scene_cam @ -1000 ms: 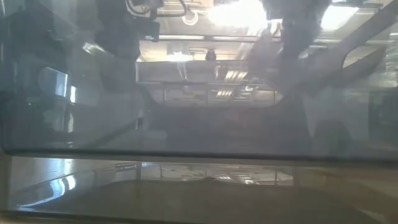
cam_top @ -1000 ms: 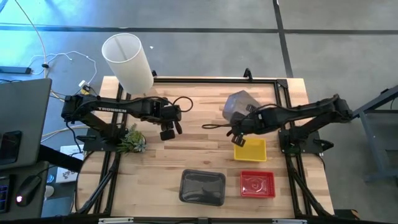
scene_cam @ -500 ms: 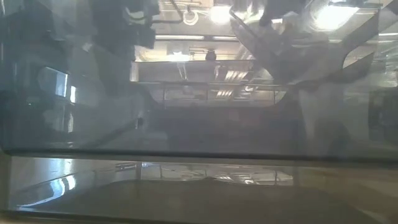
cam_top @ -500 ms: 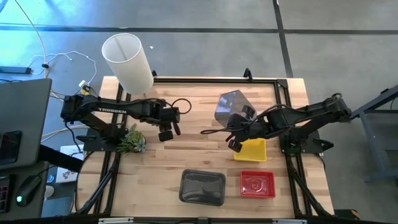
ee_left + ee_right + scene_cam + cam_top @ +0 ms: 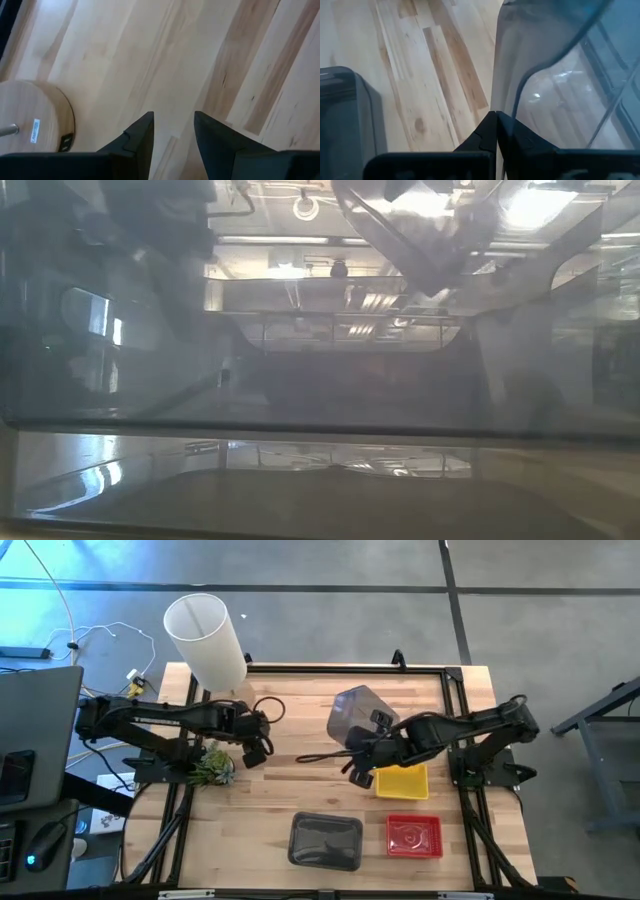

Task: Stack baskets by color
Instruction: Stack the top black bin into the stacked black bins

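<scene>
Counting from the high view: two smoky grey baskets, one yellow basket (image 5: 402,780) and one red basket (image 5: 414,836), though any of the resting ones could be several nested and I can't tell.

The right gripper (image 5: 358,768) sits near table centre with its fingers pinched shut on the thin rim of the lifted grey basket (image 5: 352,716), which hangs tilted at about 12 o'clock from the jaws, off the wood. In the right wrist view that wall (image 5: 540,65) is glossy, see-through plastic rising straight out of the closed fingertips.

The second grey basket (image 5: 325,840) rests at 6 o'clock, a rounded rectangle. Red is beside it toward 3 o'clock, with yellow above red.

The left gripper (image 5: 172,131) hovers over bare pale wood planks, fingers parted, nothing between them.
</scene>
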{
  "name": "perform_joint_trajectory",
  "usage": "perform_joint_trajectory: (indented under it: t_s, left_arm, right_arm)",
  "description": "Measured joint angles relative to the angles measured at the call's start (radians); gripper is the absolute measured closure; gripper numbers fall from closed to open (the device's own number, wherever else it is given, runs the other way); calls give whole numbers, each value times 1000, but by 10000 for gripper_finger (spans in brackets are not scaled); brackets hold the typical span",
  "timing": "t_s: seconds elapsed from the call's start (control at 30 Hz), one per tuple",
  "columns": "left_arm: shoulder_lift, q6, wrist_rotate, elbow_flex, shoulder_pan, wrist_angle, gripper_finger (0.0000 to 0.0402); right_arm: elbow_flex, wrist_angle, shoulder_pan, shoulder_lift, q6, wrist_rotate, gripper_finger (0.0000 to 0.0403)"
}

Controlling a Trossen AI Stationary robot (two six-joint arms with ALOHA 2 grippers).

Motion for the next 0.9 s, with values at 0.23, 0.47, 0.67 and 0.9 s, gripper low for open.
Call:
perform_joint_trajectory:
  t_s: [0.23, 0.47, 0.67, 0.9]
  left_arm:
    - [-66, -73, 0, -36, 0, -3, 275]
    - [-71, -79, 0, -55, 0, -2, 275]
    - [-70, -86, 0, -55, 0, 2, 275]
    - [-70, -86, 0, -55, 0, 2, 275]
  right_arm:
    - [242, -188, 6, 169, 40, -56, 403]
    - [363, -290, 40, 277, 111, -110, 403]
    - [397, -281, 100, 306, 171, -165, 403]
    - [410, -159, 173, 305, 203, -201, 403]
